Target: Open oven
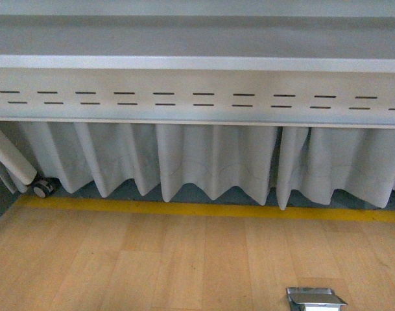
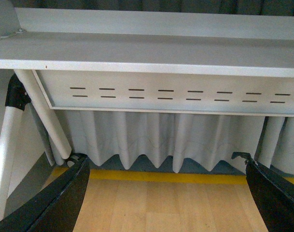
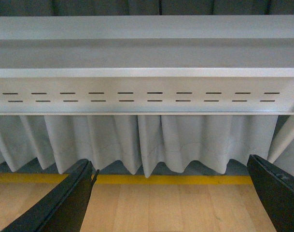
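Overall, a grey table (image 1: 197,63) with a slotted apron spans all three views. A white curtain (image 1: 210,162) hangs under it, above a wood floor (image 1: 152,259) crossed by a yellow stripe (image 1: 203,209). The left gripper (image 2: 163,162) and right gripper (image 3: 170,162) both have their black fingers spread wide, holding nothing. A metal floor box (image 1: 315,298) lies at lower right and a caster (image 1: 43,188) at far left. The oven appears in no view.

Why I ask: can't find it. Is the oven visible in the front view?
No, only a slotted table panel, curtain and wood floor show there.
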